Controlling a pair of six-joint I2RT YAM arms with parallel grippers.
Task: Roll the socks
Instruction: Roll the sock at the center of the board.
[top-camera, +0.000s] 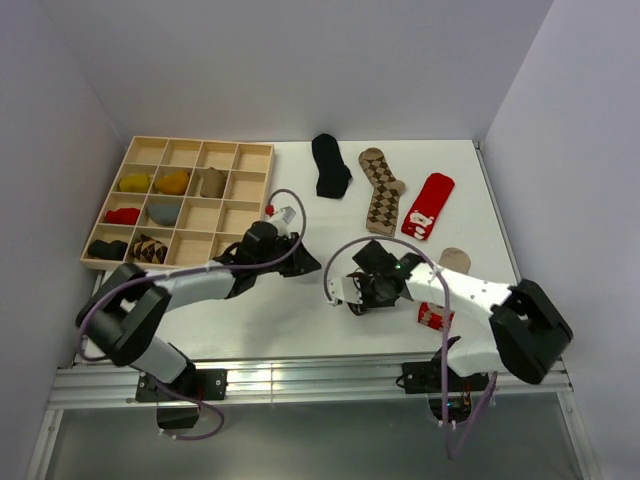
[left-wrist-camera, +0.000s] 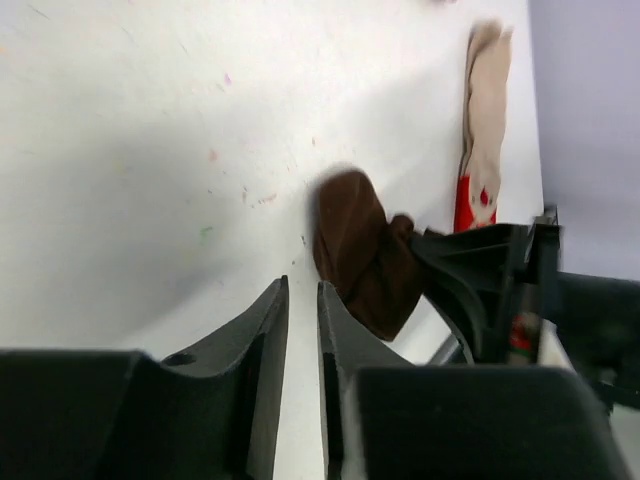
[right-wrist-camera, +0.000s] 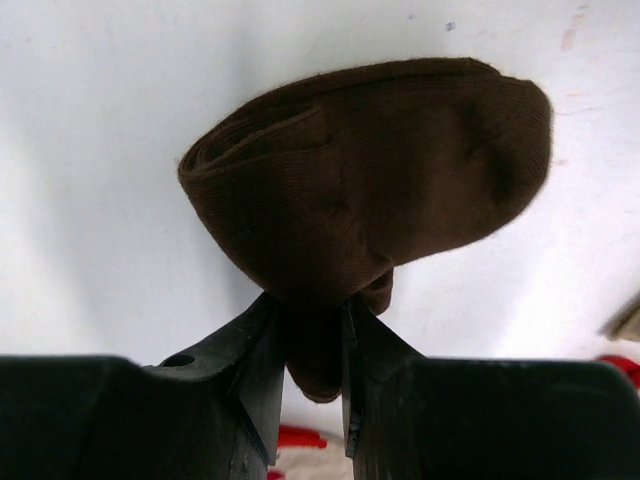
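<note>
My right gripper (right-wrist-camera: 318, 310) is shut on a rolled dark brown sock (right-wrist-camera: 370, 180), held just over the white table near the front centre (top-camera: 372, 262). The same sock shows in the left wrist view (left-wrist-camera: 360, 250). My left gripper (left-wrist-camera: 303, 295) is slightly open and empty, just left of the roll (top-camera: 290, 245). Flat on the table lie a black sock (top-camera: 329, 165), a brown argyle sock (top-camera: 381, 188), a red sock with a white figure (top-camera: 427, 205) and a tan sock (top-camera: 455, 258).
A pale wooden grid tray (top-camera: 245, 152) stands at the back left, with several rolled socks in its compartments. The red and white end of the tan sock shows by the right arm. Grey walls close in on the left, back and right.
</note>
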